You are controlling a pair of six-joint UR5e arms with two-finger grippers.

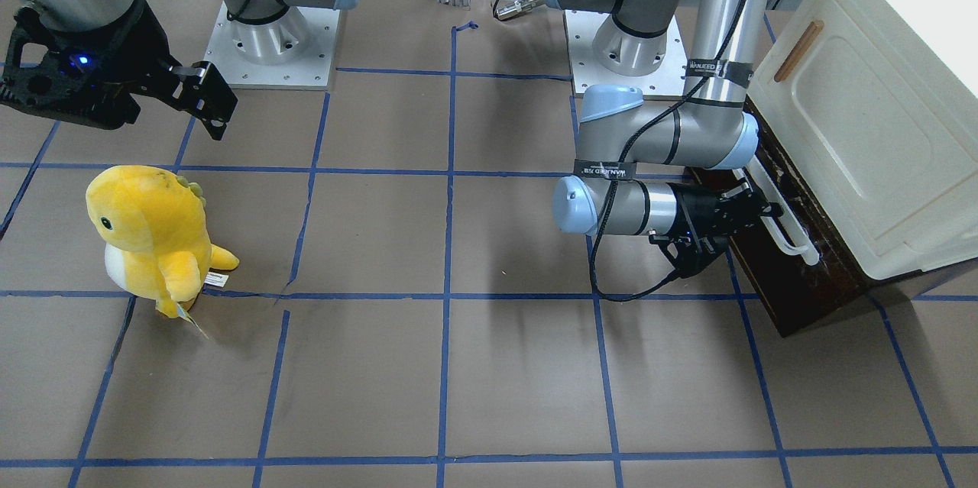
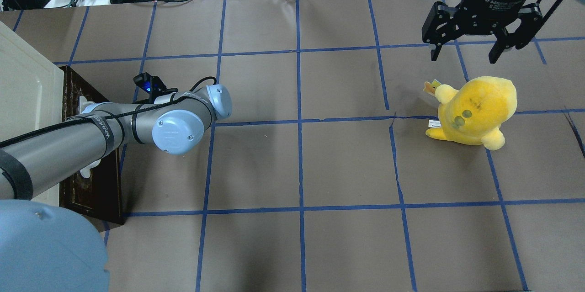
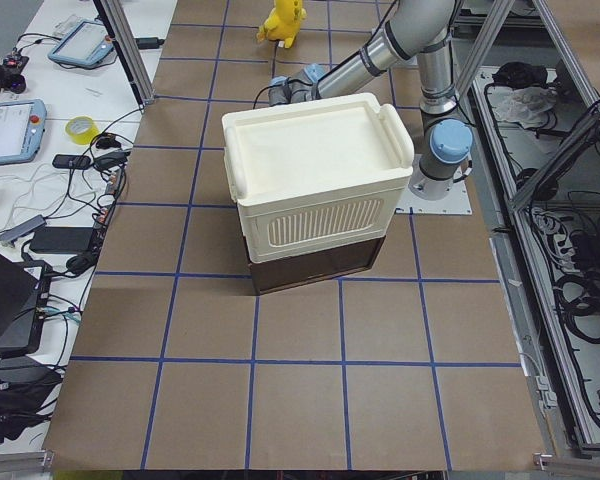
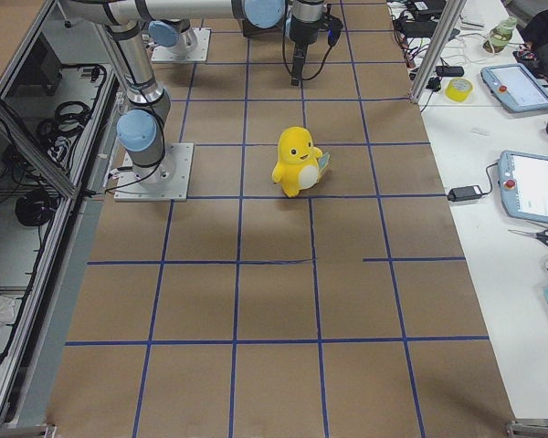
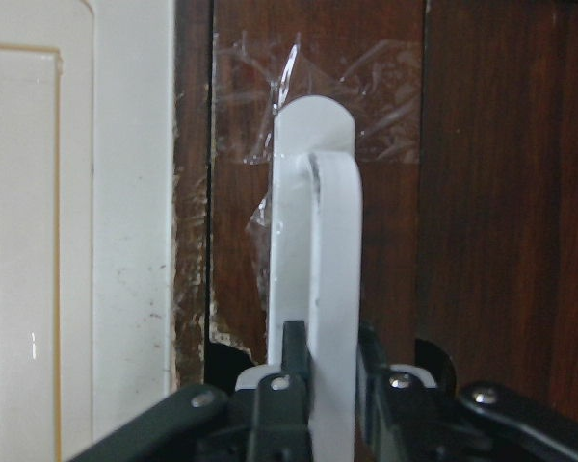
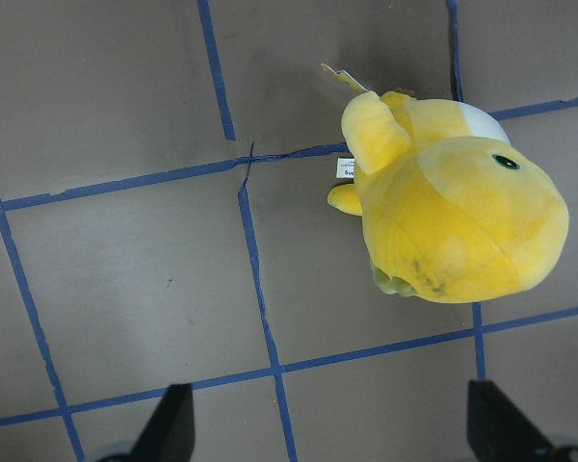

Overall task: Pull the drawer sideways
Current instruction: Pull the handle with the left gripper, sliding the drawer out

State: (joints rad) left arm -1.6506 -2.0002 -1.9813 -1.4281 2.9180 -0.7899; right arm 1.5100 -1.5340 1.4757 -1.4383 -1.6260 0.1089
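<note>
The drawer [image 1: 787, 282] has a dark brown worn front and sits at the bottom of the cream cabinet [image 1: 879, 114]. Its front also shows in the overhead view [image 2: 93, 187] and in the left wrist view [image 5: 491, 192]. No pale inside shows. The long white bar handle [image 1: 791, 236] runs along the front. My left gripper [image 1: 756, 209] reaches sideways to it, and in the left wrist view the gripper [image 5: 332, 385] is shut on the handle [image 5: 318, 241]. My right gripper [image 2: 462, 58] hangs open and empty far off.
A yellow plush dinosaur [image 2: 475, 109] stands on the brown gridded table just below my right gripper, and also shows in the right wrist view [image 6: 453, 212]. The cream panelled cabinet door [image 5: 39, 241], with its small wooden handle [image 1: 798, 51], sits beside the drawer front.
</note>
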